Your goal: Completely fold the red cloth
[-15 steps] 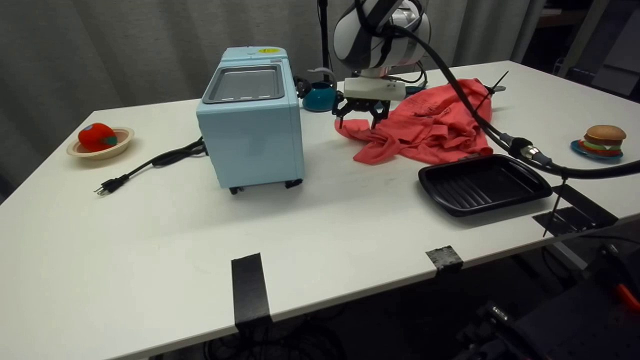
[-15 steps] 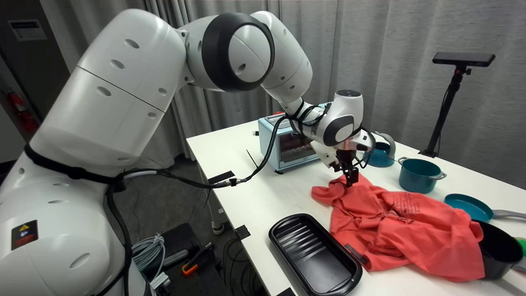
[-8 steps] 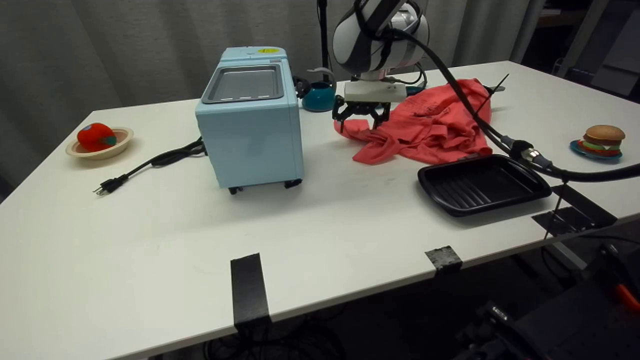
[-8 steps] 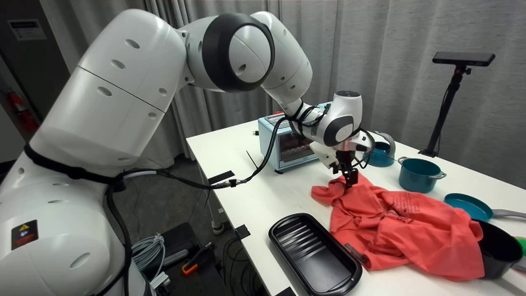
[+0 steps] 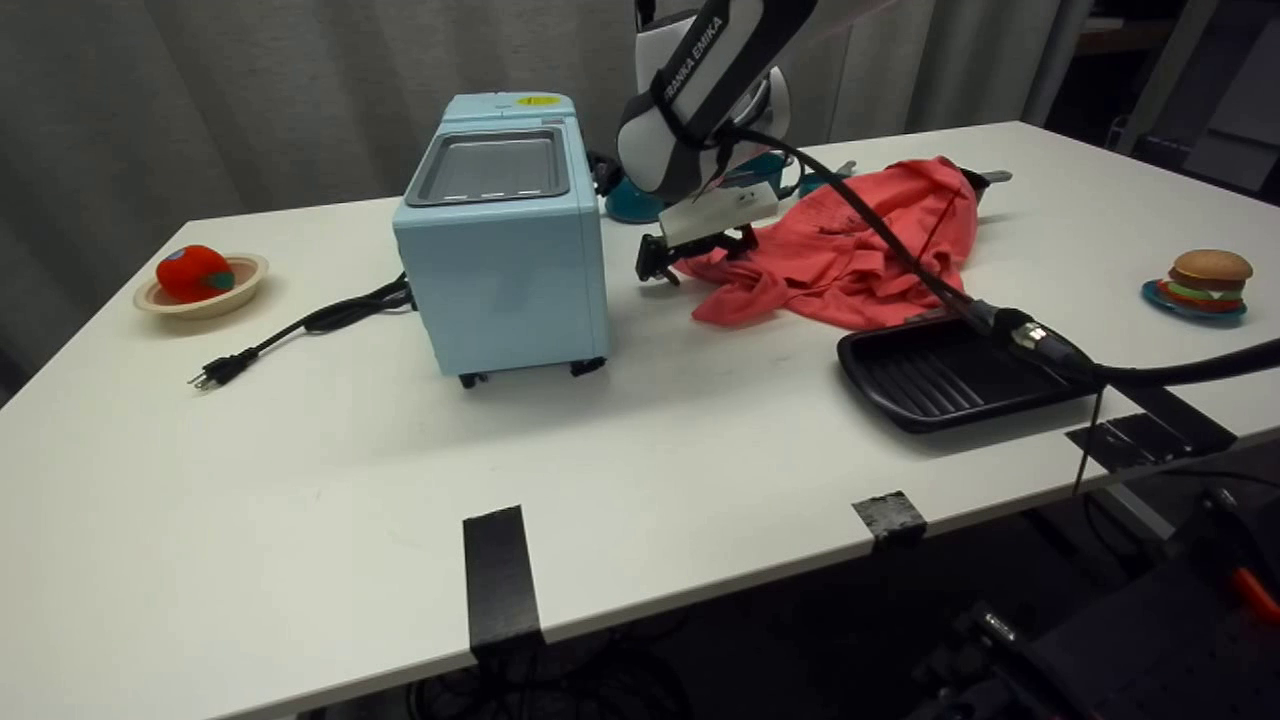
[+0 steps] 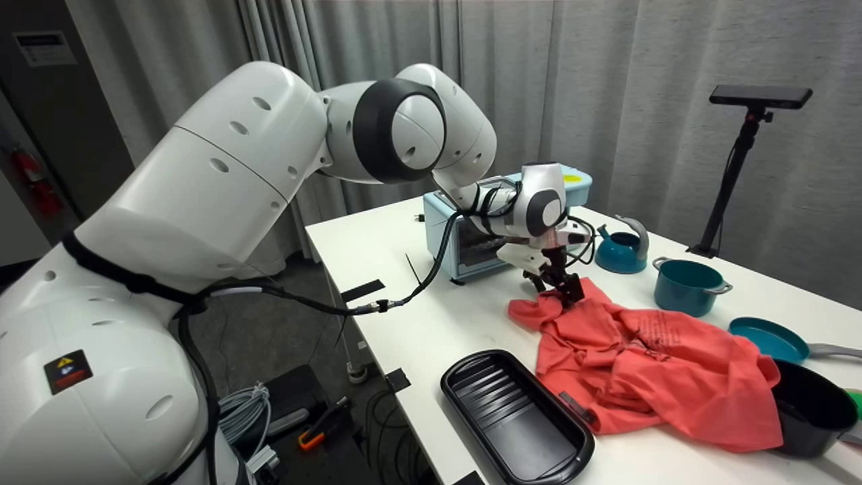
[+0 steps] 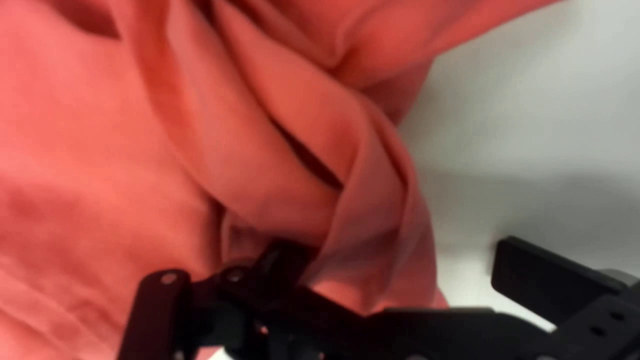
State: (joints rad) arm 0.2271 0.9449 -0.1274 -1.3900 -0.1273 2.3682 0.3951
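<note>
The red cloth (image 5: 860,250) lies crumpled on the white table and also shows in an exterior view (image 6: 660,377). Its narrow bunched end points toward the light blue oven. My gripper (image 5: 705,262) is tilted and low at that bunched end, as an exterior view (image 6: 555,291) also shows. In the wrist view my gripper (image 7: 400,262) is open. A twisted fold of the cloth (image 7: 370,240) lies between the fingers. One finger is dark and pressed against or into the cloth; its tip is partly hidden. The other finger (image 7: 545,275) is over bare table, apart from the cloth.
The light blue oven (image 5: 500,280) stands close beside the gripper. A black baking pan (image 6: 525,424) touches or nearly touches the cloth's edge. A teal kettle (image 6: 619,254), teal pot (image 6: 680,296), teal pan (image 6: 768,337) and black pot (image 6: 808,417) line the cloth's other sides.
The gripper was upright and open; it has tilted, gone lower and moved toward the oven. The whole cloth has shifted slightly the same way.
</note>
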